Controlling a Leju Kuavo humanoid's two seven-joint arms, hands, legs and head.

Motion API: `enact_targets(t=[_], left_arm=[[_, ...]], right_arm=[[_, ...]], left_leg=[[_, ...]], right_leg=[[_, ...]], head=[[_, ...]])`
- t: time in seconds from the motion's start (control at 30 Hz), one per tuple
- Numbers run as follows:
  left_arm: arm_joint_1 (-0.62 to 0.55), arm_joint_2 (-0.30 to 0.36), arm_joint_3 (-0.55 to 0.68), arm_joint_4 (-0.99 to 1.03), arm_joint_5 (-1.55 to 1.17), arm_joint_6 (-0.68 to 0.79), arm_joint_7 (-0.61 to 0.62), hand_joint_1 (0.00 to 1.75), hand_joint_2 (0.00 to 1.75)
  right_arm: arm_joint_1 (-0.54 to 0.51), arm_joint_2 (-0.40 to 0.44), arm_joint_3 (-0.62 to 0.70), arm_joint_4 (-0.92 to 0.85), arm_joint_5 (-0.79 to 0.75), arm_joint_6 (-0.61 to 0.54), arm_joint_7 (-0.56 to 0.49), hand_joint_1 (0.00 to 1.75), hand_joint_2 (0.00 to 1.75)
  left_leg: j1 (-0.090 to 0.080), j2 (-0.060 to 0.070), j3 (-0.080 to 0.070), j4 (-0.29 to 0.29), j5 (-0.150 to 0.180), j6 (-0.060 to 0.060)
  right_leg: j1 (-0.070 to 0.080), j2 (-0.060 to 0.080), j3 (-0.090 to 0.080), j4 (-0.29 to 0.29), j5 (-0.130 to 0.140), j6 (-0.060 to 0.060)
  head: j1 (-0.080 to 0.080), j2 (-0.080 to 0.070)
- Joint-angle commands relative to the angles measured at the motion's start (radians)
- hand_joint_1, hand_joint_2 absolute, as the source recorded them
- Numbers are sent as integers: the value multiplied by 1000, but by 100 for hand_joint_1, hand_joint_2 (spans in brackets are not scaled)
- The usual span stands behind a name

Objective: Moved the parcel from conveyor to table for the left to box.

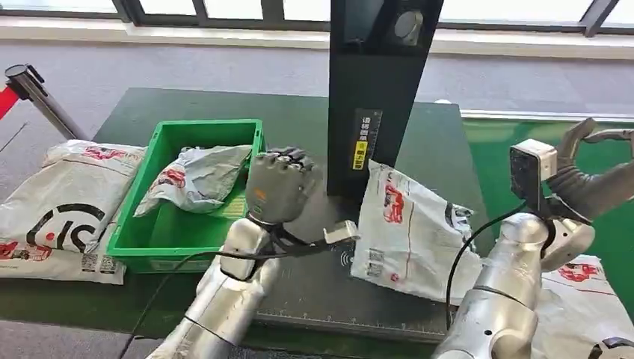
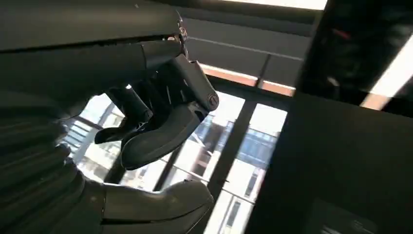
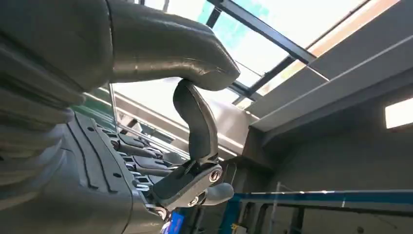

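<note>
A white parcel point(image 1: 407, 228) with red print leans on the black scanner column point(image 1: 377, 97), its lower edge on the dark table point(image 1: 299, 127). My left hand point(image 1: 282, 183) is raised just left of the column, between the parcel and the green box point(image 1: 134, 239). Its fingers point(image 2: 146, 122) are curled in and hold nothing. My right hand point(image 1: 591, 176) hovers to the right of the parcel over the green conveyor point(image 1: 497, 146), apart from it. Its thumb point(image 3: 195, 122) and fingers are spread with nothing between them.
A crumpled grey parcel point(image 1: 198, 176) lies inside the green box. A large white bag point(image 1: 60, 202) rests left of the box. Another white parcel point(image 1: 587, 288) lies at the lower right by my right arm. A stanchion post point(image 1: 34, 93) stands far left.
</note>
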Motion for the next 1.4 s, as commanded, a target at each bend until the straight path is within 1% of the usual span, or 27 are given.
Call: enact_targets(t=[0.03,0.17,0.2,0.23,0.27,0.37,0.4,0.47,0.5,0.53,0.6,0.63,0.67,0.7,0.73,0.8,0.83,0.87,0.93,1.1,1.13,1.17,1.27,1.3,1.33,1.37,1.4], left_arm=[[73,0,423,-246,84,1,-80,175,175],[84,0,571,-316,173,1,-141,175,175],[83,0,603,-321,195,1,-160,175,175],[80,0,625,-321,205,1,-175,37,175],[71,0,668,-308,232,1,-210,0,175],[34,0,720,-210,291,1,-245,0,175],[2,0,703,-134,325,1,-264,0,0],[-15,0,627,40,332,1,-317,0,0],[-53,8,491,186,472,-87,-411,0,0],[-72,3,419,231,525,-189,-481,0,0],[-72,3,419,231,525,-189,-481,0,0],[-72,3,419,231,525,-189,-481,0,0],[-80,0,348,253,560,-191,-483,0,0],[-74,0,217,246,659,-290,-499,0,0],[-59,0,134,231,703,-318,-499,0,0],[-73,0,2,268,757,-325,-490,0,0],[-83,0,-59,287,805,-330,-481,0,175],[-95,0,-142,297,857,-328,-448,0,175],[-126,0,-248,355,920,-333,-410,0,175],[-164,0,-333,463,1009,-343,-389,0,175],[-178,0,-376,489,1051,-347,-385,0,175],[-185,0,-406,504,1066,-357,-372,0,0],[-185,0,-406,504,1066,-357,-372,0,0],[-193,0,-465,519,1094,-359,-340,0,0],[-202,0,-505,538,1117,-390,-313,0,0],[-203,0,-528,559,1118,-379,-286,0,0],[-209,0,-571,582,1123,-355,-245,0,175]], right_arm=[[-14,23,-78,-11,-9,3,-3,0,175],[-3,23,-79,-16,-22,3,-3,0,175],[-1,23,-82,-18,-21,3,-3,0,175],[0,23,-83,-18,-19,3,-3,0,175],[3,23,-84,-21,-20,3,-3,0,175],[9,23,-86,-23,-23,3,-3,0,175],[9,23,-89,-25,-23,3,-3,0,175],[15,23,-89,-25,-20,3,-3,0,175],[15,23,-86,-17,-17,3,-3,0,175],[16,23,-78,-10,-17,3,-3,0,175],[16,23,-78,-10,-17,3,-3,0,175],[16,23,-78,-10,-17,3,-3,0,175],[11,23,-81,-7,-13,3,-3,0,175],[7,23,-77,2,-13,3,-3,0,175],[4,23,-76,5,-12,3,-3,0,175],[0,23,-59,8,-17,3,-3,0,175],[-1,23,-54,8,-16,3,-3,0,175],[-5,23,-46,12,-12,3,-3,0,175],[-14,23,-30,34,-13,3,-3,0,175],[-49,23,-21,87,12,3,-3,0,175],[-56,23,-25,94,21,3,-3,0,175],[-61,23,-27,97,23,3,-3,0,175],[-61,23,-27,97,23,3,-3,0,175],[-64,23,-26,97,19,3,-3,0,175],[-67,23,-25,98,19,3,-3,0,175],[-69,23,-21,100,20,3,-3,0,175],[-70,23,-23,101,24,3,-3,0,175]], left_leg=[[0,6,3,-1,-2,0],[0,9,7,-5,-2,0],[0,7,5,-4,-2,0],[0,8,6,-4,-2,0],[0,5,4,-3,-1,0],[0,2,2,-2,-1,0],[0,1,2,-1,-1,0],[0,-2,3,-3,0,0],[0,-2,4,-4,0,1],[-1,-5,3,-3,1,1],[-1,-12,1,-3,3,1],[0,-11,1,-2,2,1],[0,-10,0,0,1,1],[0,-10,0,-1,2,2],[0,-10,-1,0,1,2],[-1,-9,-1,0,1,2],[-1,-9,-2,1,1,2],[-1,-12,-3,1,2,2],[-1,-11,-2,1,1,2],[-2,-6,-2,1,0,2],[-2,-7,-2,1,1,2],[-2,-6,-1,1,1,2],[-1,-6,-2,0,1,2],[-1,-6,-2,1,1,2],[-1,-5,-1,1,1,2],[-1,-6,-2,1,0,2],[-1,-5,-1,1,0,2]], right_leg=[[1,4,2,-2,0,-1],[1,6,5,-5,1,-3],[1,4,4,-4,0,-2],[1,5,4,-4,0,-3],[1,3,3,-3,0,-3],[1,0,2,-2,0,-2],[1,0,2,-1,-1,-1],[0,-3,4,-2,-1,-1],[0,-3,5,-3,0,-2],[0,-7,5,-3,-1,-1],[0,-14,5,-4,-2,-1],[0,-13,3,-3,-2,-1],[0,-11,3,-2,-1,-1],[0,-13,5,-4,-1,-1],[0,-12,4,-2,-1,-1],[-1,-11,3,-2,-1,0],[-1,-11,2,-1,0,0],[-1,-14,2,-2,-1,0],[-1,-13,3,-3,-1,-1],[-2,-8,2,-2,0,0],[-2,-9,2,-1,0,0],[-1,-9,2,-2,0,-1],[-1,-8,2,-2,1,-1],[-1,-8,1,-2,1,0],[-1,-8,2,-2,1,-1],[-1,-8,1,-1,0,0],[-1,-8,2,-2,0,-1]], head=[[0,0],[0,0],[0,0],[0,0],[0,0],[0,0],[0,0],[0,0],[0,0],[0,0],[0,0],[0,0],[0,0],[0,0],[0,0],[0,0],[0,0],[0,0],[0,0],[0,0],[0,0],[0,0],[0,0],[0,0],[0,0],[0,0],[0,0]])
